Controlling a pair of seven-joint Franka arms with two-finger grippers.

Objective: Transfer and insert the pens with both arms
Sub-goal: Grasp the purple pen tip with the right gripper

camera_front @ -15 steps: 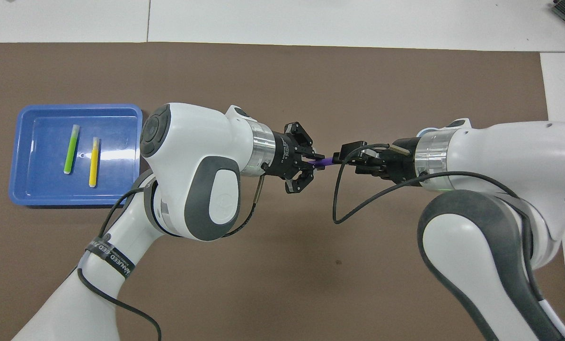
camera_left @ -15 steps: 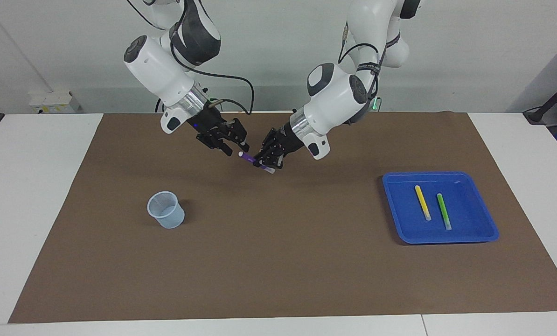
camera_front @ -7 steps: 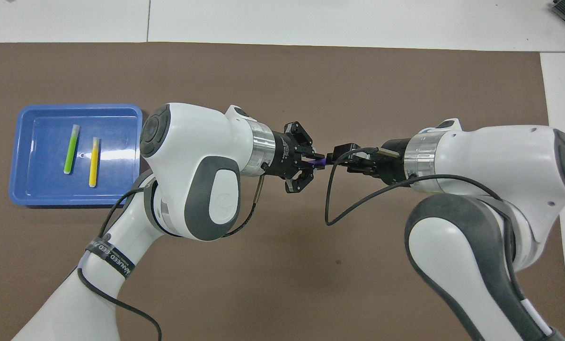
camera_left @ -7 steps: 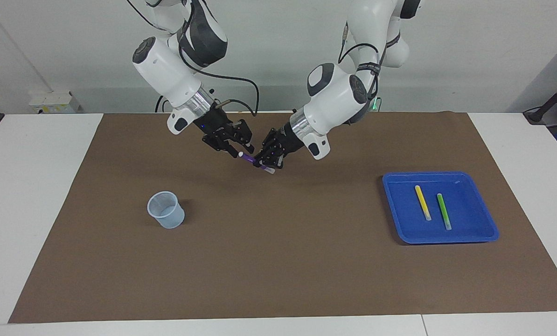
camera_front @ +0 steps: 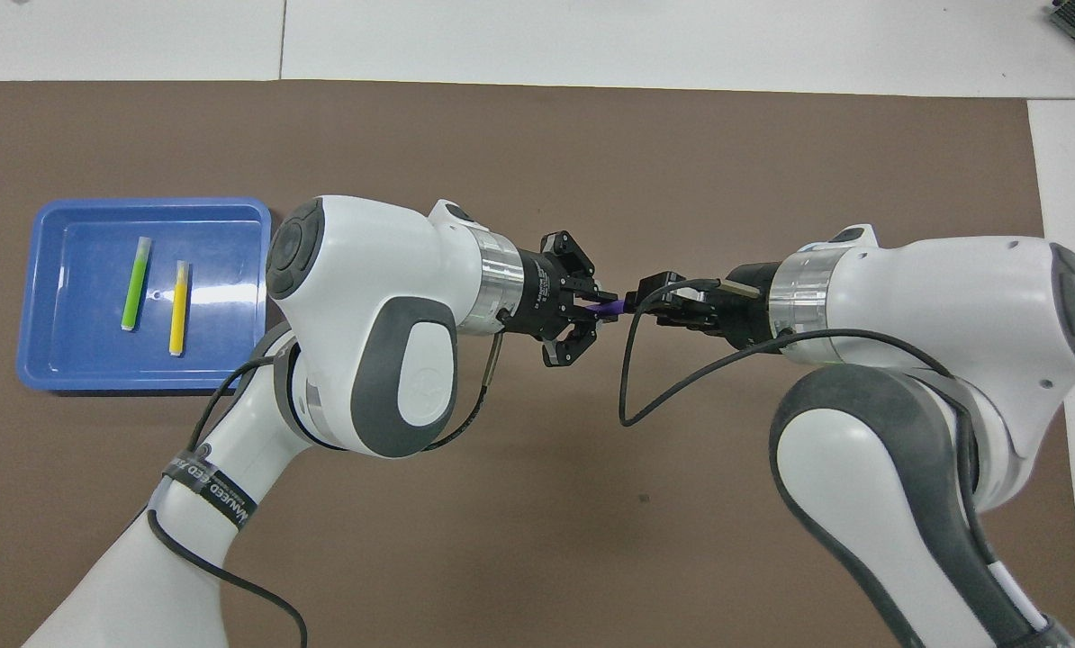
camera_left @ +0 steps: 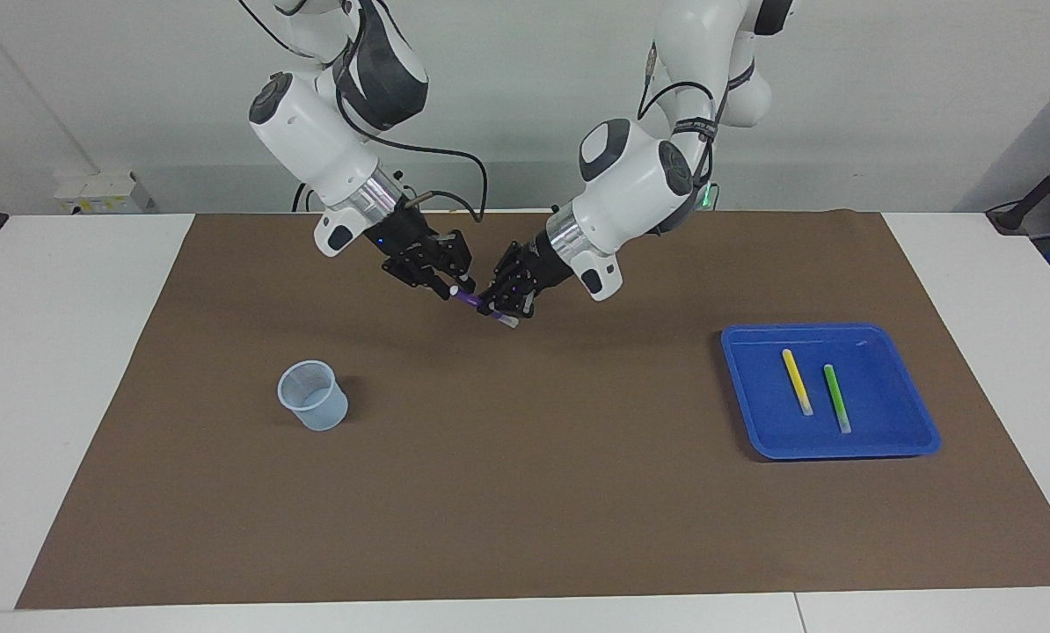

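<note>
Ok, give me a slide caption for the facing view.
Mid-air handover: left gripper holds the purple pen, right gripper at its other end.

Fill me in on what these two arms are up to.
A handover in mid-air. The left gripper is shut on the purple pen, and the right gripper has come in at the pen's free end. The yellow pen and green pen lie in the blue tray; the cup stands empty.
</note>
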